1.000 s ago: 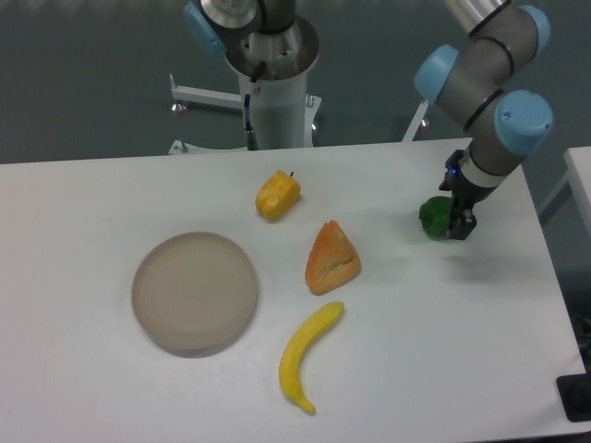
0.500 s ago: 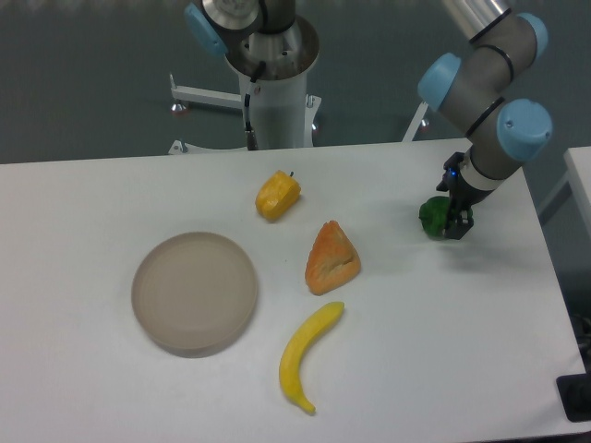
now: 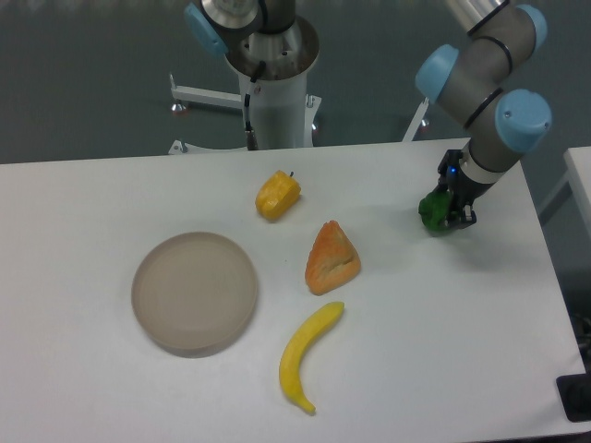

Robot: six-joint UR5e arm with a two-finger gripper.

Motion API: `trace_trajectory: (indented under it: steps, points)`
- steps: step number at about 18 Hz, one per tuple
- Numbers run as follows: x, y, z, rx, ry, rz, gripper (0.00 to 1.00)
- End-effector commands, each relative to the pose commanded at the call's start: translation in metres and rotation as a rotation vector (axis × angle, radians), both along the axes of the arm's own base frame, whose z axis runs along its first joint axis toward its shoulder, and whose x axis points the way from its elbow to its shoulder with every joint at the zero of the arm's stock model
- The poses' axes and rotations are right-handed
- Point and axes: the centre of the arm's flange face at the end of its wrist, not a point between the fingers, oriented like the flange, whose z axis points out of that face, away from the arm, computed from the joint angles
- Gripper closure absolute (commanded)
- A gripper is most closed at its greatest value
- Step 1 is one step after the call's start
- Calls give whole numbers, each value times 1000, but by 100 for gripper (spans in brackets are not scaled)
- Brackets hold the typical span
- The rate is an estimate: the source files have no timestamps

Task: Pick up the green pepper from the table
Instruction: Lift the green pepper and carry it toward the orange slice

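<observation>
Looking smooth and matt: large white rectangular table. Showing a dull, frosted plastic-like finish: round grey-brown plate near the left edge. Gleaming faintly, glossy and lumpy: small dark green pepper toward the right edge. Appearing waxy and smooth: yellow banana, yellow-orange pepper.

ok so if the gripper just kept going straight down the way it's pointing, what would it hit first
Probably the table. The gripper points down with the green pepper apparently held in its jaws, so the pepper or the fingertips would touch the white top first; the height above it is unclear.
</observation>
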Motion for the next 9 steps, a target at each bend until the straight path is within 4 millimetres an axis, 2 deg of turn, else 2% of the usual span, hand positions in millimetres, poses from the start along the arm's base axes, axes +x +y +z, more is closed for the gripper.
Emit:
trace_trajectory:
  steps: [1,4,9]
  points:
    - [0,1,5,-2,10,4,68]
    - [17,24,28,6,41,129,68]
    - [65,74,62,12,80,339,68]
